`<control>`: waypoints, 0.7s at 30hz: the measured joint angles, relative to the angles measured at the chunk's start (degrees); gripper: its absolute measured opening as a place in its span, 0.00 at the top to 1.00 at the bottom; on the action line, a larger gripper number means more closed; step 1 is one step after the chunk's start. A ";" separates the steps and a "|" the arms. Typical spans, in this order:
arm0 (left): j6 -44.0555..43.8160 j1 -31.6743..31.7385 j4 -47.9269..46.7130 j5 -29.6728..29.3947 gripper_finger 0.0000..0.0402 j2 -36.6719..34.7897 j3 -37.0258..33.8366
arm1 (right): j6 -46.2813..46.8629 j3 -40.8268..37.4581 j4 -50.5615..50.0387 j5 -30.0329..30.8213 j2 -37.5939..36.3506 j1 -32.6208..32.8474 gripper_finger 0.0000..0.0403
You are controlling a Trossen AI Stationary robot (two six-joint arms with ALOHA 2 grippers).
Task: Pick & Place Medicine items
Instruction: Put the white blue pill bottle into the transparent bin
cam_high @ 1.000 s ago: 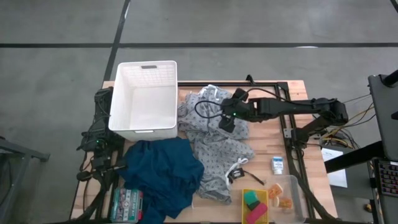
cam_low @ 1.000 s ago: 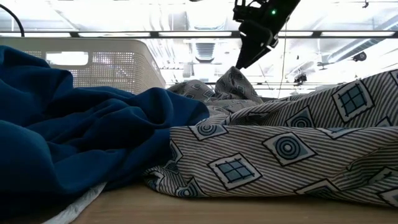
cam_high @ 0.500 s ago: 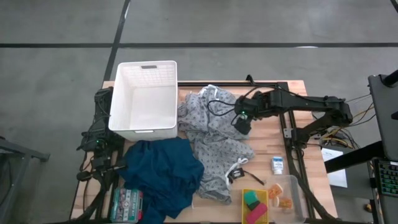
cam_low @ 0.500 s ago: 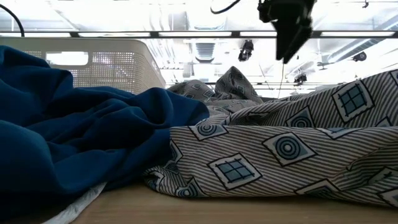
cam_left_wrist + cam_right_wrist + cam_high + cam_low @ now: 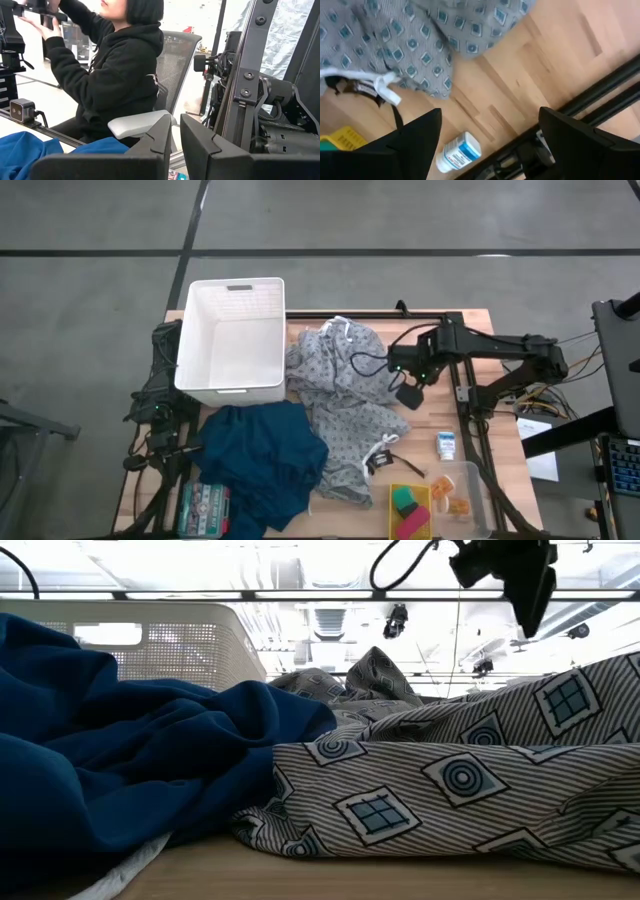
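The small white bottle with blue print (image 5: 446, 445) lies flat on the wooden table near its right edge. In the right wrist view the bottle (image 5: 459, 152) shows between and beyond my fingers. Tiny orange pieces (image 5: 457, 505) sit in a clear tray at the near right corner. My right gripper (image 5: 410, 395) (image 5: 490, 120) hovers open above bare wood just right of the grey patterned cloth (image 5: 345, 400), on the far side of the bottle, touching nothing. In the low view the right gripper (image 5: 530, 595) points down, high over the cloth. My left gripper (image 5: 175, 132) stays shut, parked at the table's left edge.
A white basket (image 5: 230, 340) stands at the far left. A blue cloth (image 5: 262, 462) lies in front of it, beside a green-and-white box (image 5: 205, 505). A yellow tray (image 5: 398, 525) holds green and pink blocks. Black frame rails (image 5: 463, 385) run along the right side. A person (image 5: 120, 70) sits beyond the table.
My right gripper has moved from above the grey patterned cloth toward the table's right edge and somewhat toward the near edge, ending over bare wood. The cloth lies as before.
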 joint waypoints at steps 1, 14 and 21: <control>0.00 0.00 0.00 0.00 0.88 0.00 0.00 | 0.02 -0.53 -0.06 -0.14 -0.16 0.40 0.19; 0.00 0.00 0.00 -0.01 0.88 0.00 0.00 | 3.80 -7.14 -0.10 -5.58 -0.47 8.92 0.19; 0.00 0.01 0.01 -0.01 0.88 0.00 0.00 | 4.42 -13.73 -0.10 -6.15 -0.47 14.56 0.19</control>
